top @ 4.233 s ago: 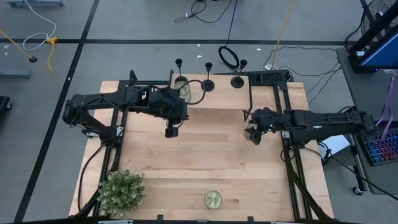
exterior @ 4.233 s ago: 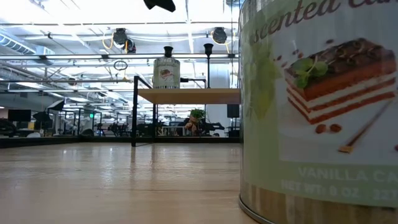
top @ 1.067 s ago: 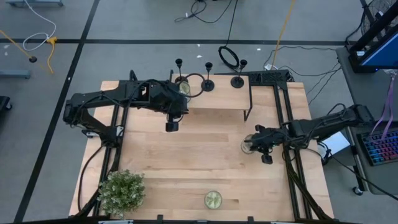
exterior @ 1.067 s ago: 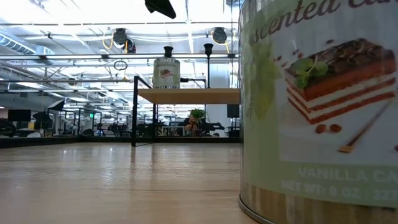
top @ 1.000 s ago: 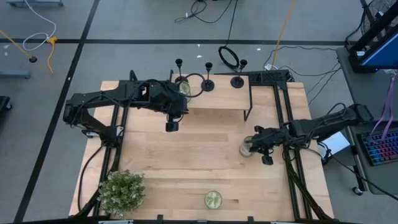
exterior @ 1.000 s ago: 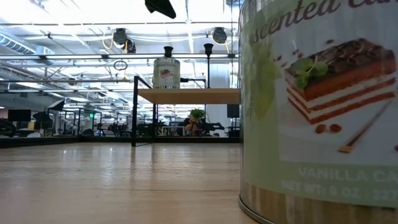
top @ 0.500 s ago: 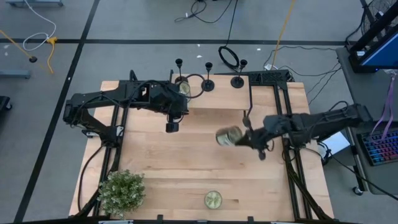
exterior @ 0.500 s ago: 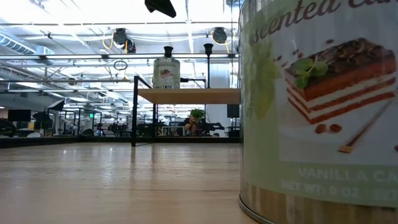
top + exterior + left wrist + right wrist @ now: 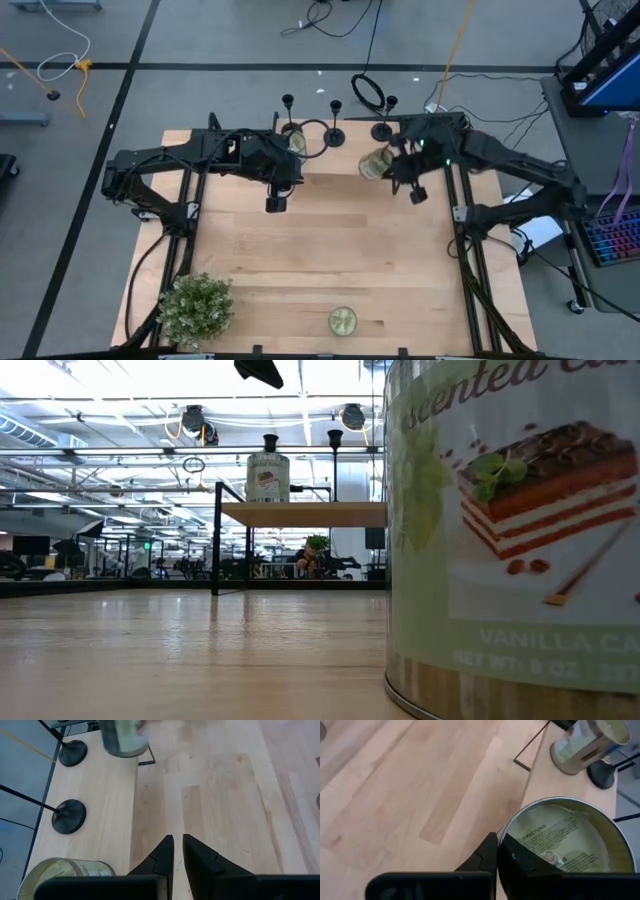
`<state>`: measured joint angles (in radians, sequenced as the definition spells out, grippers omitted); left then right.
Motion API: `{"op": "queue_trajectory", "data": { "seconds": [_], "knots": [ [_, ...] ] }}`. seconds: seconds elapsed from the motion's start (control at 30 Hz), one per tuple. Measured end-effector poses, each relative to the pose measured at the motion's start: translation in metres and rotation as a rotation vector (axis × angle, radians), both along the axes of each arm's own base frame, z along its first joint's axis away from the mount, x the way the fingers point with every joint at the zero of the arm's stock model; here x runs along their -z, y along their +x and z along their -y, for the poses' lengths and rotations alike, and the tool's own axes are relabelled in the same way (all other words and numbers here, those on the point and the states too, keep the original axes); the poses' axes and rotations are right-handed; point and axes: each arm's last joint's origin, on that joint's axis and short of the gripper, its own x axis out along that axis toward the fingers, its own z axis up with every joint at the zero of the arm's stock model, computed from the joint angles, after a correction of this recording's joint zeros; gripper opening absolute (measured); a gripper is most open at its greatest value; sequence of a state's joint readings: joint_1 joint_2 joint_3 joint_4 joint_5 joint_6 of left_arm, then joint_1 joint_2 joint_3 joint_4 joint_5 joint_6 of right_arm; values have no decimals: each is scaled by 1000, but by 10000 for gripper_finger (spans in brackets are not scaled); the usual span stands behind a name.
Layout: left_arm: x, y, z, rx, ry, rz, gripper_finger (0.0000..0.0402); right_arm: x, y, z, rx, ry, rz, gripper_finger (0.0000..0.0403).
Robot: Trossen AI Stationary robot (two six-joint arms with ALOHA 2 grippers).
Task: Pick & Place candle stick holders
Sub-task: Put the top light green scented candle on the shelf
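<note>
Over the raised wooden shelf [image 9: 345,160] at the table's far edge, I am seeing the right gripper [image 9: 385,166] pinching a tin candle [image 9: 374,165] by its rim, 1 finger [image 9: 485,854] sitting outside the wall, the label inside the tin facing the wrist camera. Near it on the shelf, the 3 candle stick holders are standing upright in a row: 1 [image 9: 381,129] just beside the held tin, 1 [image 9: 334,134] in the middle, 1 [image 9: 288,101] by a second tin candle [image 9: 294,142]. Above that tin, I am holding the left gripper [image 9: 178,851] with fingers nearly pressed together, grasping nothing. Farther out on the table [image 9: 320,250], a potted plant [image 9: 196,307] and a third candle [image 9: 342,321] are resting at the near edge.
</note>
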<state>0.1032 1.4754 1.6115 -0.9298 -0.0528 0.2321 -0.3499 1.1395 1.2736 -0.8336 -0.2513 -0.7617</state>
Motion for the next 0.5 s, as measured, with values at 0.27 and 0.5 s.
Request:
{"op": "queue_trajectory", "data": {
  "seconds": [0.27, 0.5],
  "knots": [
    [0, 0, 0, 10, 10, -2, 47, 3, -22, 39, -2, 28, 11, 0],
    [0, 0, 0, 13, 13, 1, 47, 17, -28, 62, 69, 91, -46, 0]
  ]
}}
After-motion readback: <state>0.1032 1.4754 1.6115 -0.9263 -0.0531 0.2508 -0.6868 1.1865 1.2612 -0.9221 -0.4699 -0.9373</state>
